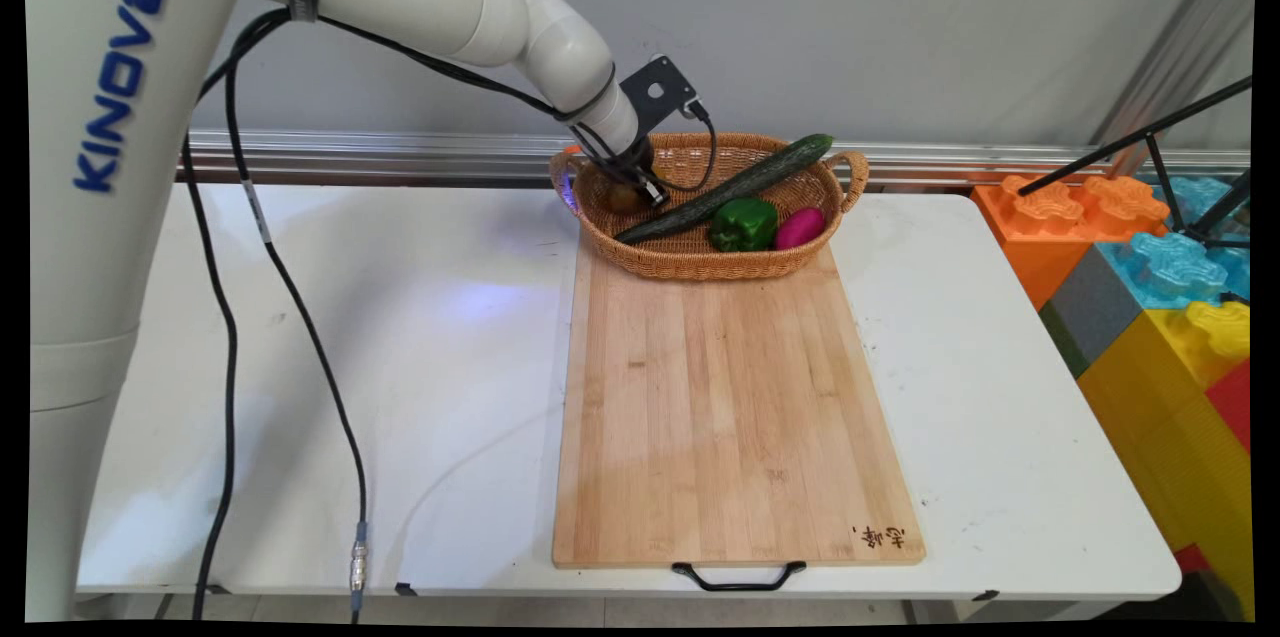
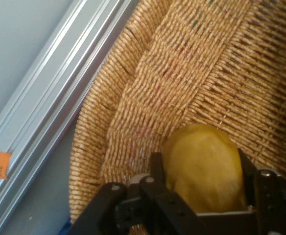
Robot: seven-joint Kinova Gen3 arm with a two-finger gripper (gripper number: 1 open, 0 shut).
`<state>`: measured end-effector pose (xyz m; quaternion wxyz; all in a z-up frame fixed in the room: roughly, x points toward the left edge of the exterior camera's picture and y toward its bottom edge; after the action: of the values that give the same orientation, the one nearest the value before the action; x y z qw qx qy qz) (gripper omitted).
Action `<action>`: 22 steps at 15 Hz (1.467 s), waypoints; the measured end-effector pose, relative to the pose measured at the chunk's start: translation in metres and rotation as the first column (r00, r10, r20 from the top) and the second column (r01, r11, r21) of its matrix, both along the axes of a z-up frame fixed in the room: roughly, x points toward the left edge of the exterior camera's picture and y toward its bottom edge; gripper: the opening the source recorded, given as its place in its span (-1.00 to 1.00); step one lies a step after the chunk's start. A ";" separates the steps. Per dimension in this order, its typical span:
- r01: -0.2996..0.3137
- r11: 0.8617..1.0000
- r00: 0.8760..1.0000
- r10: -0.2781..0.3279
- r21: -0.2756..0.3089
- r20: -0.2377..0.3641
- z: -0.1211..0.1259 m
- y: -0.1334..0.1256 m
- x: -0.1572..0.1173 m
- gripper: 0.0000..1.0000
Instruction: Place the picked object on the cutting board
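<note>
One wooden cutting board is laid lengthwise on the white surface, filling the lower centre of the main view, with a black handle at its near edge and a small dark mark burnt into its lower right corner. At the board's far end, in the upper centre of the frame, a wicker basket is set, its near rim touching or overlapping the board. Inside the basket a green pepper and a magenta egg-shaped thing are seen side by side toward the right, and a long dark cucumber is laid slantwise across it, its far tip jutting over the upper right rim. The hand is lowered into the left part of the basket, just left of the cucumber. In the hand view the hand is closed on a yellowish-brown rounded fruit, which is pressed between the two fingers against the woven wall. Beyond the basket, a metal rail is run along the grey wall. Coloured foam blocks are stacked at the right edge.
</note>
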<state>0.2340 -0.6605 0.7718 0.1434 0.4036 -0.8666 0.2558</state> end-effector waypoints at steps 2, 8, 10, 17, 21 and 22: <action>0.001 1.000 1.000 -0.001 -0.015 -0.004 0.005 0.000 -0.002 -1.00; 0.034 0.995 0.999 -0.037 -0.091 -0.033 0.052 0.017 -0.022 -1.00; 0.070 0.991 0.996 -0.076 -0.112 -0.044 0.081 0.032 -0.033 -1.00; 0.270 0.962 0.951 -0.274 -0.043 -0.142 0.135 0.100 -0.070 -1.00; 0.409 0.912 0.894 -0.394 0.028 -0.215 0.142 0.139 -0.094 -1.00; 0.445 0.894 0.876 -0.423 0.048 -0.232 0.140 0.148 -0.101 -1.00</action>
<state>0.1326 -0.5124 0.9118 0.2698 0.2307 -0.9260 0.1284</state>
